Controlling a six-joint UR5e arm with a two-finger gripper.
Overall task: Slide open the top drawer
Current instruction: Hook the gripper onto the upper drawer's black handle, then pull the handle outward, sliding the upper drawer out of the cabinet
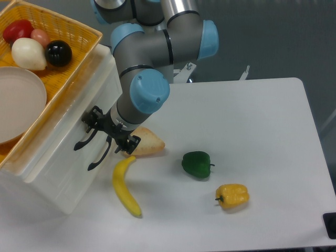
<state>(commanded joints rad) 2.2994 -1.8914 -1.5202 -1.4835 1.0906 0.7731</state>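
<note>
Camera view from above: my gripper (111, 132) sits at the cabinet front, its black fingers spread across both curved handles, gripping neither that I can tell. The top drawer (73, 113) lies shut near the worktop's left edge, under the yellow basket (79, 39). A banana (126, 188) lies just below my wrist

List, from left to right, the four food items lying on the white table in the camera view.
Banana → pale bread-like piece → green bell pepper → yellow bell pepper.
</note>
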